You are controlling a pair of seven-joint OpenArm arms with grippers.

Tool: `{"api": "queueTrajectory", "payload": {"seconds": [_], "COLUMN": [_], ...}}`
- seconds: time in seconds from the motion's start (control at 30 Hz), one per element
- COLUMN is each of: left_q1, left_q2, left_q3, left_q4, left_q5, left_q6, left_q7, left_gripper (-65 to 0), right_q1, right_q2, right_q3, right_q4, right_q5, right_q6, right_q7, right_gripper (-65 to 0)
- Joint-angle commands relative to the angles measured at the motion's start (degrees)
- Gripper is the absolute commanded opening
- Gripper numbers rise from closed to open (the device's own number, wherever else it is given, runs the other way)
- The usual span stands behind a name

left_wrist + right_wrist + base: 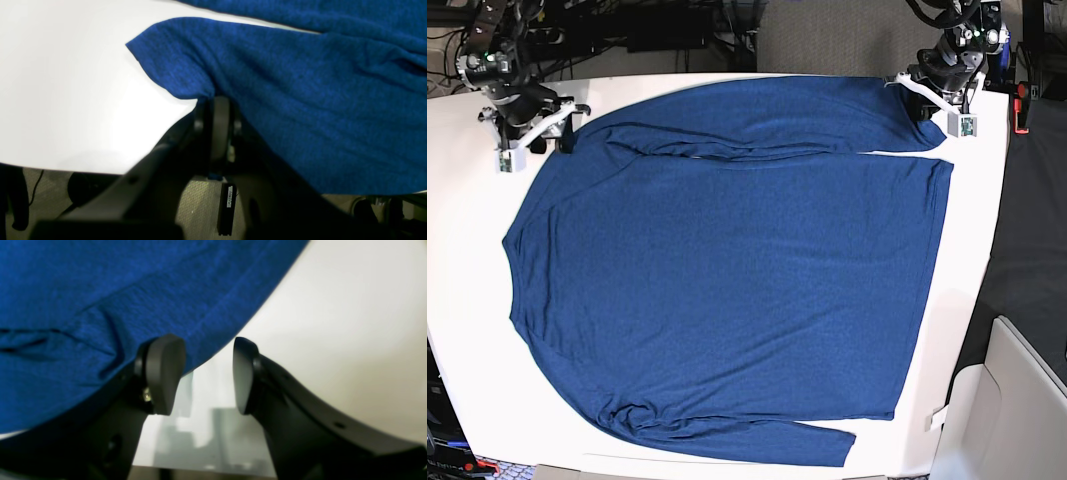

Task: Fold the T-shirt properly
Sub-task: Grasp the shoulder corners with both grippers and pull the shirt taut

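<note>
The T-shirt [727,280] lies spread flat on the white table [467,300], a dark blue long-sleeved shirt. One sleeve is folded across the far edge and the other lies along the near edge. My left gripper [217,100] is shut on the edge of the T-shirt [300,100] near the sleeve end. In the base view this left gripper [924,100] sits at the far right corner of the cloth. My right gripper [208,373] stands open at the T-shirt's edge, with only bare table showing between its fingers. The right gripper [562,135] is at the far left shoulder.
The table's right edge [987,250] drops to dark floor. A white box [1017,400] stands at the near right. Cables and dark equipment [677,30] line the far side behind the table.
</note>
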Motion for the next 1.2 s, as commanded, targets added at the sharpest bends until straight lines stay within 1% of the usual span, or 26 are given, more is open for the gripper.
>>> {"api": "queueTrajectory", "payload": {"seconds": [0.0,0.1,0.2,0.3,0.4,0.6,0.67,0.7,0.8,0.83,0.87,0.9,0.97,1.0,1.03,1.17], "left_q1": [0.68,0.68,0.68,0.68,0.68,0.68,0.68,0.77,0.95,1.56,2.0,2.62,4.64,5.34,6.05,9.3], "left_q2": [-0.22,-0.22,-0.22,-0.22,-0.22,-0.22,-0.22,-0.22,-0.22,-0.22,-0.31,-0.58,-2.42,-2.86,-3.21,-5.59], "left_q3": [0.1,0.1,0.28,0.46,0.46,0.46,0.46,0.46,0.46,0.46,0.46,0.37,0.54,0.54,0.28,0.1], "left_q4": [0.29,0.29,0.29,0.2,0.2,0.2,0.2,0.2,0.29,0.29,0.64,1.44,2.93,3.37,3.81,4.25], "left_q5": [-0.03,-0.03,-0.03,-0.03,-0.03,-0.03,-0.03,-0.03,-0.03,-0.03,-0.03,-0.03,-0.03,-0.03,-0.03,-0.03], "left_q6": [-0.18,-0.18,-0.18,-0.18,-0.18,-0.18,-0.18,-0.18,-0.18,-0.18,-0.27,-0.27,-0.27,-0.27,-0.27,-0.27], "left_q7": [1.86,1.86,1.86,1.86,1.86,1.86,1.86,1.86,1.86,1.86,1.86,1.86,1.77,1.6,1.42,1.16], "left_gripper": [-64.8,-64.8,-64.8,-64.8,-64.8,-64.8,-64.8,-64.8,-64.8,-64.8,-64.8,-64.8,-64.8,-64.8,-64.8,-64.8], "right_q1": [0.05,0.84,2.16,3.74,5.67,8.13,8.66,8.75,8.84,8.57,8.4,7.78,5.94,5.23,4.35,-0.31], "right_q2": [0.08,-0.27,-0.27,-0.45,-1.77,-2.65,-2.82,-3.0,-3.0,-3.0,-2.82,-2.65,-2.65,-2.65,-2.65,-2.56], "right_q3": [1.39,3.85,3.94,3.94,3.94,3.85,3.85,3.85,4.47,5.17,5.7,6.49,9.39,10.45,11.41,13.79], "right_q4": [-0.44,-4.66,-9.15,-11.08,-11.96,-15.39,-15.92,-15.92,-15.57,-15.39,-15.21,-14.69,-13.1,-12.05,-11.17,-6.07], "right_q5": [1.84,5.88,7.82,7.99,7.82,7.9,7.9,7.9,7.99,8.17,8.17,8.17,8.17,8.17,8.17,8.17], "right_q6": [-0.24,-0.24,-0.24,-0.24,-0.24,-0.24,-0.24,-0.24,-0.15,0.64,1.96,4.51,9.61,11.54,13.03,16.64], "right_q7": [0.6,0.51,0.51,0.51,0.51,0.42,0.42,0.33,-2.57,-3.36,-3.97,-4.77,-5.91,-6.44,-6.96,-7.31], "right_gripper": [-36.7,-36.6,-36.6,-36.8,-36.9,-37.6,-41.5,-45.1,-57.4,-60.3,-61.8,-62.9,-63.7,-63.7,-63.7,-63.7]}}
